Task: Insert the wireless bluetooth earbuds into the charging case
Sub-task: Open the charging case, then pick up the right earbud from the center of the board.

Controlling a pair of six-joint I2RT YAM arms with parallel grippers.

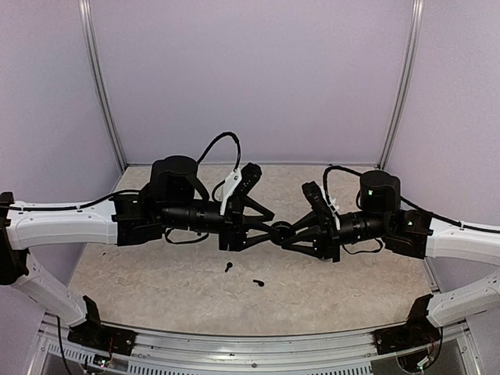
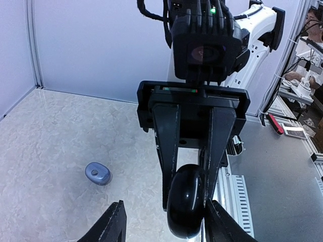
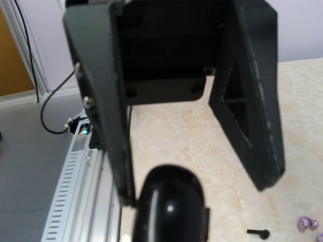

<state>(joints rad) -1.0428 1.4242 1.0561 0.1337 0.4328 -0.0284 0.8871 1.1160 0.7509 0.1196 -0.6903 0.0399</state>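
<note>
"What do you make of it from above?"

"Both arms meet in mid-air over the middle of the surface. The right tool is clamped on the charging case, a glossy black puck. The left tool comes up to it from the left. One black earbud and the other black earbud lie loose on the near side."

"And the left wrist view?"

"The left tool's own jaws stand apart, either side of the case and not closed on it. The case sits edge-on in the right tool's pinch, lid shut as far as I can tell. A blue-grey charging case lies alone, well apart."

"The right wrist?"

"Much the same: the left tool's jaws are wide, with the case low between them."

"Which step, then?"

"Opening the case, I'd say; no earbud is in yet. Next the left tool must catch the lid's edge while the right holds firm. That shiny shell could slip."

"Any writing?"

"None I can read, only a green light on the right arm."
</note>
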